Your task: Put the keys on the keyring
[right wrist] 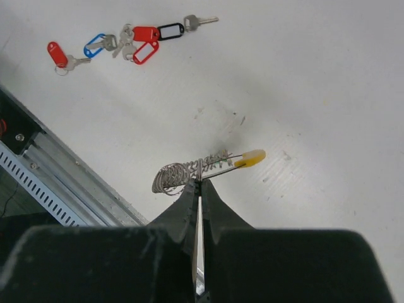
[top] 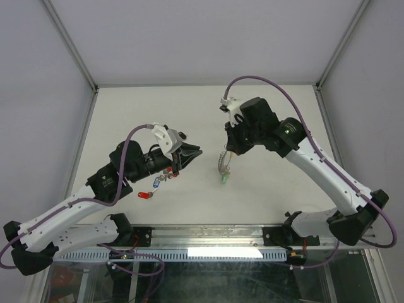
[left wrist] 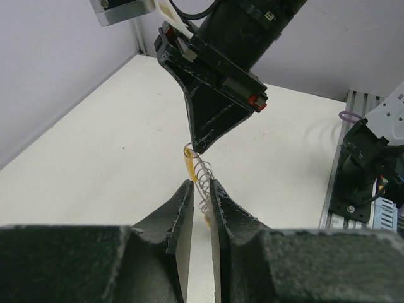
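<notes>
Overhead: right gripper (top: 228, 151) pinches the keyring (top: 222, 165) over the table (top: 271, 189), between the two arms. Keys (top: 161, 180) lie clustered on the table beneath the left gripper (top: 197, 151) (coloured tags attached).

Left wrist: its fingers are narrowly parted and hold nothing; the ring is just beyond the tips.

Right wrist: jaws are pressed onto the ring's wire, with a yellow tag (right wrist: 249, 159) on it. Keys are close together.

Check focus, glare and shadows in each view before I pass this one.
Top external: even light, soft shadows, glare on the silver metal rail at the near edge. Left wrist: black left gripper blurred, thin silver wire keyring slightly soft. Right wrist: small silver keys with coloured tags sharp, black right gripper dark and blurred.
</notes>
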